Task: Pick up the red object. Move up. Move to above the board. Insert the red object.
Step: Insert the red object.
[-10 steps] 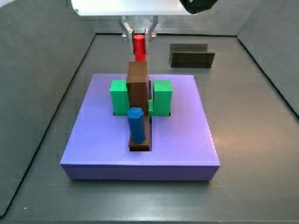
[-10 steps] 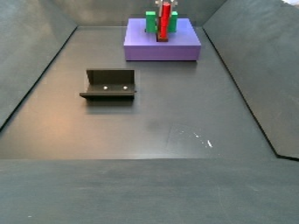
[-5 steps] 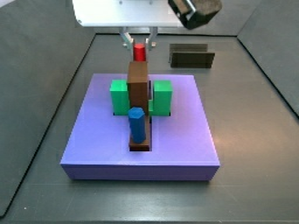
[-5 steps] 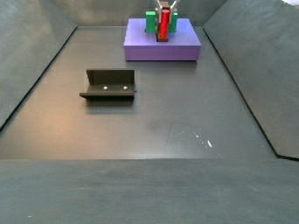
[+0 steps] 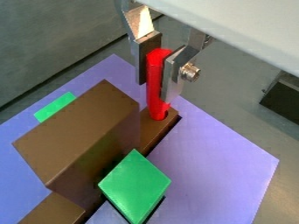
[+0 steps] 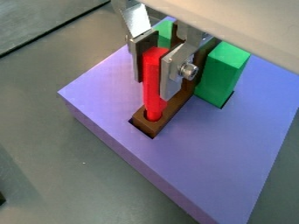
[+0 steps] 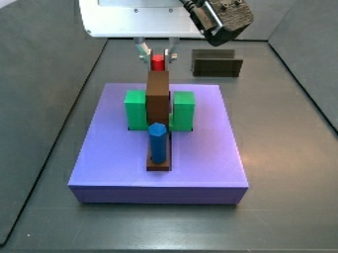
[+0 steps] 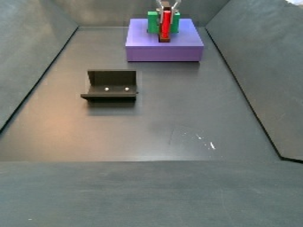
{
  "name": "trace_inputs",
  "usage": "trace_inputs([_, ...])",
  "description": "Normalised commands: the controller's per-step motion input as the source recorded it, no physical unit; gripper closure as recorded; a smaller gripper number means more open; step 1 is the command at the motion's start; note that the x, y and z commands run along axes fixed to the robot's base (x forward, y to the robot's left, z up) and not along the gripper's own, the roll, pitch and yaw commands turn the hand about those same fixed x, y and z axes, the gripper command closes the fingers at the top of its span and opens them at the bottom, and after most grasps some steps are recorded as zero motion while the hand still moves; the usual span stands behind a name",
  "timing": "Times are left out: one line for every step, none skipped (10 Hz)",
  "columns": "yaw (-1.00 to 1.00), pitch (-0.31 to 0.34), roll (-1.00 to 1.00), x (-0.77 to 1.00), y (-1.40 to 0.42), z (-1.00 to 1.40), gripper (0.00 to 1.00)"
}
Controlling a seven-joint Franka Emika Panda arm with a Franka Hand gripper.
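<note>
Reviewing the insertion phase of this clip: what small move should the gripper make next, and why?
Probably keep pressing straight down a little. The gripper is shut on the red object above the board; in both wrist views the peg's lower end already sits in the brown strip's slot, but most of it stands proud.

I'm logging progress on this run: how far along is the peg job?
Pick-up, lift and move over the board look done. In hand: the gripper is shut on the red object, whose lower end sits in the slot at the brown strip's end. Left: seating it fully, if it isn't yet, and releasing.
</note>
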Motion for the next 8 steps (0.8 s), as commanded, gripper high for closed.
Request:
trace_inputs([-0.25, -0.031, 0.17, -0.09, 0.27, -0.46, 1.0])
trace_inputs([-0.24, -0.011, 0.14, 0.0, 0.27, -0.44, 1.0])
trace_inputs([0.0, -0.02, 0.05, 0.04, 0.0, -0.31, 1.0])
trace_inputs([0.0, -0.074, 0.0, 0.04, -0.1, -0.32, 1.0])
trace_inputs([0.14, -0.08, 0.0, 0.0, -0.19, -0.22, 1.0])
trace_inputs([0.09, -0.074, 0.0, 0.0, -0.13, -0.27, 1.0])
trace_inputs([0.0, -0.05, -0.05, 0.0, 0.0, -0.17, 1.0])
trace_inputs([0.0, 0.0, 0.0, 0.0, 0.0, 0.0, 1.0])
